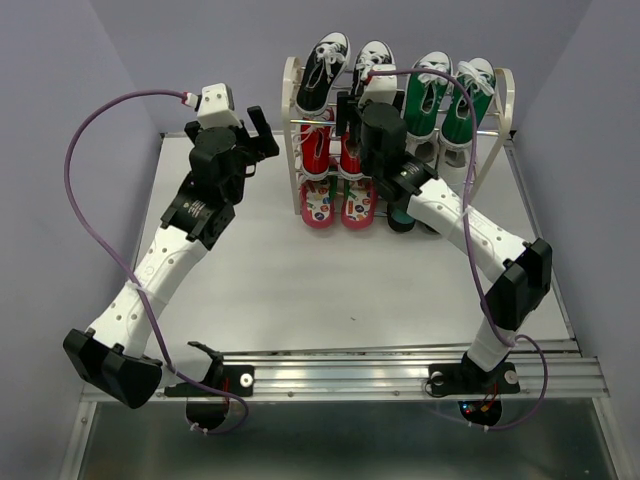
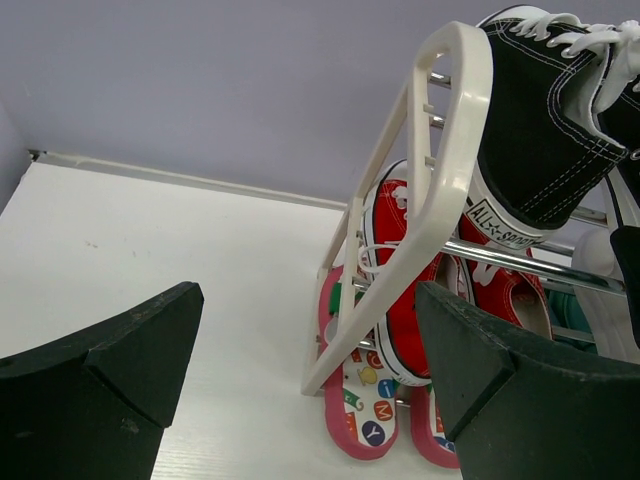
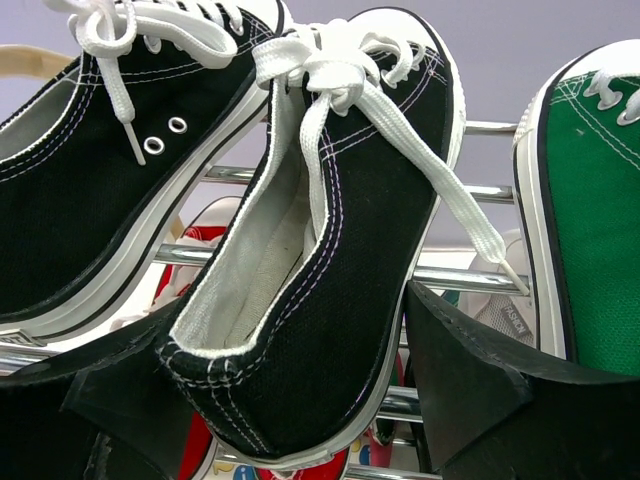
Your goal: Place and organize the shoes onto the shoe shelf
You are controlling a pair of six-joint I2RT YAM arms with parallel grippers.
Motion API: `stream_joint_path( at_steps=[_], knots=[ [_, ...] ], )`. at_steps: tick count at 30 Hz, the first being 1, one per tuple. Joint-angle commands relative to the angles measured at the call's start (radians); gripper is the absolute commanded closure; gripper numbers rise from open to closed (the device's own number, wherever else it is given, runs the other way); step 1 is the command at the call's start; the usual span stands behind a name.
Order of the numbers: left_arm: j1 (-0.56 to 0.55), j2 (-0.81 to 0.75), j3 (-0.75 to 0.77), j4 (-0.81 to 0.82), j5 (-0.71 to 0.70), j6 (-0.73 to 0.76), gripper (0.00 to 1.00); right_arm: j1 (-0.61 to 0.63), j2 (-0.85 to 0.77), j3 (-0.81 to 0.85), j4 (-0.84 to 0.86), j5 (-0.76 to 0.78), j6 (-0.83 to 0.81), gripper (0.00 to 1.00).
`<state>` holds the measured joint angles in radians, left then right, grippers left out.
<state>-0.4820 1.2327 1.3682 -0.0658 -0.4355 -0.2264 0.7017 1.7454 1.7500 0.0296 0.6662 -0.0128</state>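
On the top tier of the shoe shelf (image 1: 291, 120), the right jaws straddle the heel of one black-white sneaker (image 3: 340, 250); whether they pinch it I cannot tell. Below sit the red sneakers (image 1: 318, 150), with the flip-flops (image 1: 322, 205) at the bottom. Beside the shelf's left frame the left jaws gape empty over the desk (image 1: 300, 290)

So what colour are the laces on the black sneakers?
White; the laces show best in the right wrist view.

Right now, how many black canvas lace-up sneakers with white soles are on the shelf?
2. Both sit on the top tier of the cream-framed shoe shelf, left side: the left black sneaker, and the right black sneaker beside it, between the fingers of the right gripper.
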Motion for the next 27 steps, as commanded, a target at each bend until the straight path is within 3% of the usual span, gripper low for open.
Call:
stream_joint_path(
  at_steps=[1, 3, 9, 19, 27],
  knots=[
    [0.01, -0.027, -0.004, 0.055, 0.015, -0.005, 0.01, 0.021, -0.015, -0.021, 0.119, -0.062, -0.039, 0.54],
    [0.013, -0.026, -0.006, 0.057, 0.018, -0.007, 0.01, 0.03, -0.023, -0.041, 0.142, -0.088, -0.053, 0.62],
    [0.025, -0.01, -0.003, 0.058, 0.044, -0.008, 0.01, 0.03, -0.061, -0.104, 0.234, -0.197, -0.088, 0.7],
    [0.042, 0.013, 0.003, 0.058, 0.08, -0.017, 0.01, 0.03, -0.06, -0.081, 0.248, -0.234, -0.058, 0.7],
    [0.048, 0.014, 0.003, 0.058, 0.09, -0.024, 0.01, 0.03, 0.0, 0.063, 0.161, -0.158, 0.079, 0.72]
  ],
)
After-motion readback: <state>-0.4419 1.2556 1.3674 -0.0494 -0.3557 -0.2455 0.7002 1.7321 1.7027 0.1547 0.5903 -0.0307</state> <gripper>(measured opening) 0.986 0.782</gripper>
